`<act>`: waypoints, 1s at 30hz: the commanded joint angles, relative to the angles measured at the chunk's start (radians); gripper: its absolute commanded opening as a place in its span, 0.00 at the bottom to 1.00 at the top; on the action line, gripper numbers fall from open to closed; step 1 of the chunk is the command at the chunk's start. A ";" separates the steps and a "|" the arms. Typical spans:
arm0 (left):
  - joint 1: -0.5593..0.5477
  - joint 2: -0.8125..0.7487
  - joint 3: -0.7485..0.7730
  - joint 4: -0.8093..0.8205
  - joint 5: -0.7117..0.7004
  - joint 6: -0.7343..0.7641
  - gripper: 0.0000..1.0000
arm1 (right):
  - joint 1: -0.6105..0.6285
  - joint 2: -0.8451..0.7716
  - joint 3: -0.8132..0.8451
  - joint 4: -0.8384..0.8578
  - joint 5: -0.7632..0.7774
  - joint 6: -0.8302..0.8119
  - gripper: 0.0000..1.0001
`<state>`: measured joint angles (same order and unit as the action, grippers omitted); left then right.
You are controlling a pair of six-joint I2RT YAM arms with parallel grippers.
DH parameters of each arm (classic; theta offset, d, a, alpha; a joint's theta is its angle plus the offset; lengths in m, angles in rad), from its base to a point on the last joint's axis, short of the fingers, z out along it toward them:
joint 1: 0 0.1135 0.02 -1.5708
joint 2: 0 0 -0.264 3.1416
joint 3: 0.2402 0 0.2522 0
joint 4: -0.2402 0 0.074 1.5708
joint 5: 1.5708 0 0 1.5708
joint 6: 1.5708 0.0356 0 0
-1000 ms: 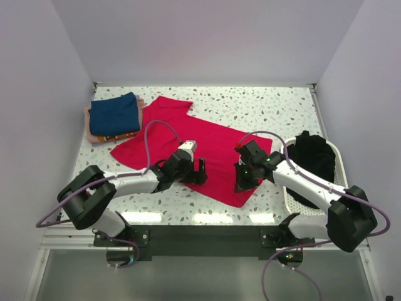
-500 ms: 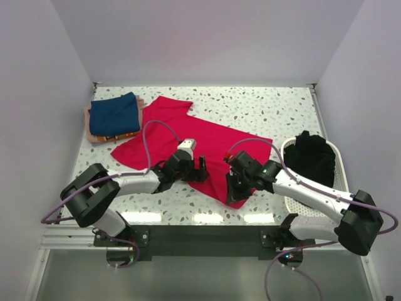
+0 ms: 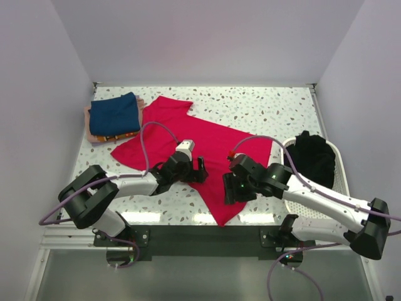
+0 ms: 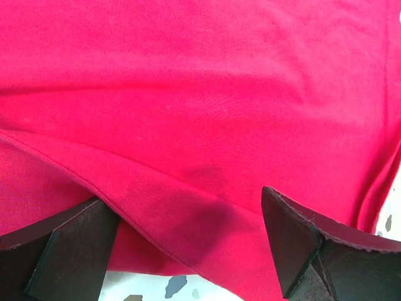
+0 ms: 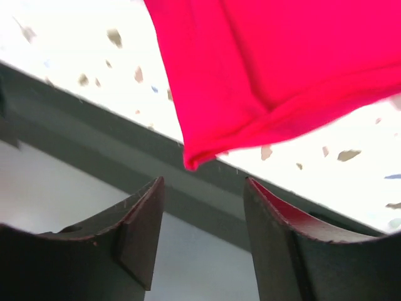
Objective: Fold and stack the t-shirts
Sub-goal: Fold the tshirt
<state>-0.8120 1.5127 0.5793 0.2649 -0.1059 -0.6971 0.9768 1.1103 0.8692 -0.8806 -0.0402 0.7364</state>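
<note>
A crimson-red t-shirt (image 3: 200,141) lies spread across the table, and one corner (image 3: 220,219) is pulled out to the near edge. My left gripper (image 3: 202,170) rests low on its near hem, open, with red cloth (image 4: 207,125) lying loose between the wide jaws (image 4: 188,251). My right gripper (image 3: 229,190) is open just beside the pulled corner. In the right wrist view that corner (image 5: 195,160) hangs free ahead of the gap between my fingertips (image 5: 203,213), touching neither. A folded navy t-shirt (image 3: 114,114) tops a stack on a pale pink one (image 3: 88,120) at the back left.
A white perforated basket (image 3: 339,151) stands at the right edge with black t-shirts (image 3: 313,157) heaped inside. The table's dark front rail (image 5: 94,119) runs right under the right gripper. White walls close in the back and both sides.
The right gripper dragged the red shirt's near-right corner left and toward the front edge, then opened and let it go. The left gripper stayed open in place.
</note>
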 commanded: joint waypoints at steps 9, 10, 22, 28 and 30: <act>-0.003 0.021 -0.050 -0.102 0.003 -0.021 0.97 | -0.059 0.077 -0.009 0.216 0.224 0.032 0.58; -0.003 0.020 -0.052 -0.102 0.002 -0.022 0.97 | -0.064 0.089 -0.025 0.238 0.223 0.029 0.58; -0.003 0.014 -0.062 -0.098 0.005 -0.025 0.97 | -0.124 0.195 -0.151 0.384 0.195 0.012 0.57; -0.003 0.012 -0.068 -0.092 0.005 -0.024 0.97 | -0.133 0.174 -0.229 0.371 0.169 0.035 0.57; -0.003 0.011 -0.068 -0.090 0.008 -0.022 0.97 | -0.136 0.168 -0.248 0.359 0.163 0.038 0.57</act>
<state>-0.8124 1.5043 0.5606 0.2859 -0.1051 -0.6971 0.8490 1.3037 0.6472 -0.5285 0.1333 0.7528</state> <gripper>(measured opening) 0.966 0.572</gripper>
